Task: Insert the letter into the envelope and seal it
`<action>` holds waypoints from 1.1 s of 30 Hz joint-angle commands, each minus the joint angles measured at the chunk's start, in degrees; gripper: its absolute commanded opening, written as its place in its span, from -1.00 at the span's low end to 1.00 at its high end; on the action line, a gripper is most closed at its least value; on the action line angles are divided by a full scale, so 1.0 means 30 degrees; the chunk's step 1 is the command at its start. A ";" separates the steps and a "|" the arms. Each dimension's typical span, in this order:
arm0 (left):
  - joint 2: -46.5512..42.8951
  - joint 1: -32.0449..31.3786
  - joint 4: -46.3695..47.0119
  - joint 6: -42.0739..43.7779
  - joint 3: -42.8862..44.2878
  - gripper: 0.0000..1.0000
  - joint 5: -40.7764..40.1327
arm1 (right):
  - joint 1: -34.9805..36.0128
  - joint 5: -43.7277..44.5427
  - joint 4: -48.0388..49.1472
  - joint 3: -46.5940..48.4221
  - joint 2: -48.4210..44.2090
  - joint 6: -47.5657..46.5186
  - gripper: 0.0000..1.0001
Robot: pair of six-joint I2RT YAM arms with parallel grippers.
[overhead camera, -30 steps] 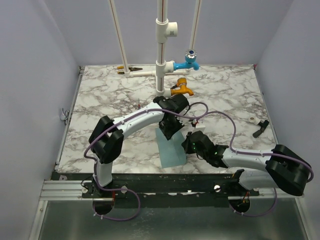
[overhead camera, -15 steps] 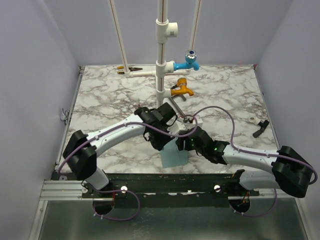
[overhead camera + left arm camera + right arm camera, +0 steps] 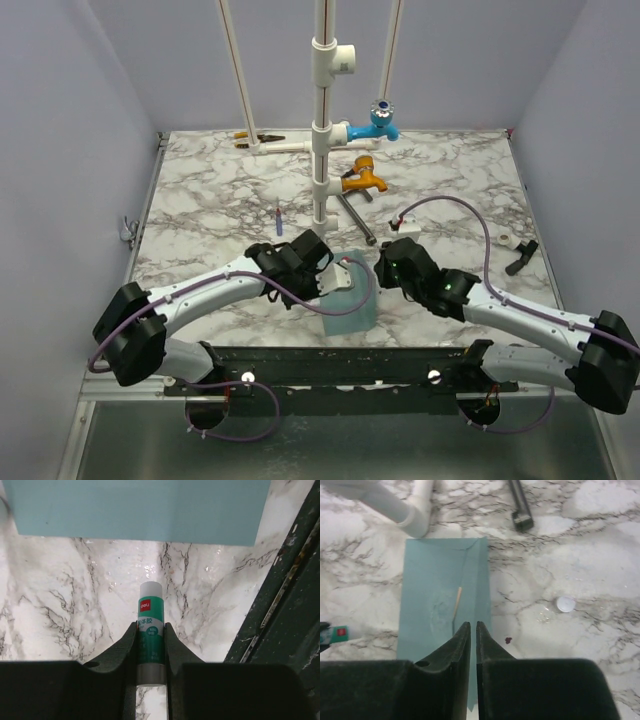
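Observation:
The teal-blue envelope (image 3: 352, 308) lies flat near the table's front edge, also seen in the left wrist view (image 3: 135, 510) and the right wrist view (image 3: 437, 595). A thin tan sliver of the letter (image 3: 456, 601) shows along the envelope's flap edge; the rest is hidden. My left gripper (image 3: 326, 283) (image 3: 151, 625) is shut on a green-and-white glue stick (image 3: 149, 602), just left of the envelope and pointing at its side. My right gripper (image 3: 384, 268) (image 3: 470, 624) hovers over the envelope's right part, its jaws drawn together to a thin slit with nothing between them.
A white PVC pipe stand (image 3: 322, 130) with a blue tap (image 3: 380, 122) and an orange tap (image 3: 362, 178) rises behind. A metal rod (image 3: 355, 218), a blue pen (image 3: 278, 217), a black tool (image 3: 520, 258) and a small white cap (image 3: 565, 603) lie around. The dark front rail (image 3: 282, 605) is close.
My left arm has swung toward the near left, carrying the glue stick off the envelope to its left side. My right gripper has pulled back a little, opening and closing again.

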 commanded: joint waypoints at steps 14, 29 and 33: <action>-0.1118 0.1717 0.7664 -0.2924 -0.3555 -1.00 0.1267 | -0.3405 -0.4363 0.4144 -0.3020 0.3618 -0.0165 -0.99; -0.0534 0.1596 0.9916 -0.1956 -0.4882 -1.00 0.2196 | -0.3361 -0.8458 0.9617 -0.4026 0.4658 -0.0494 -0.99; -0.0308 0.1571 1.0031 -0.1550 -0.4875 -1.00 0.2138 | -0.3034 -0.9546 1.0911 -0.3763 0.5762 -0.0263 -0.99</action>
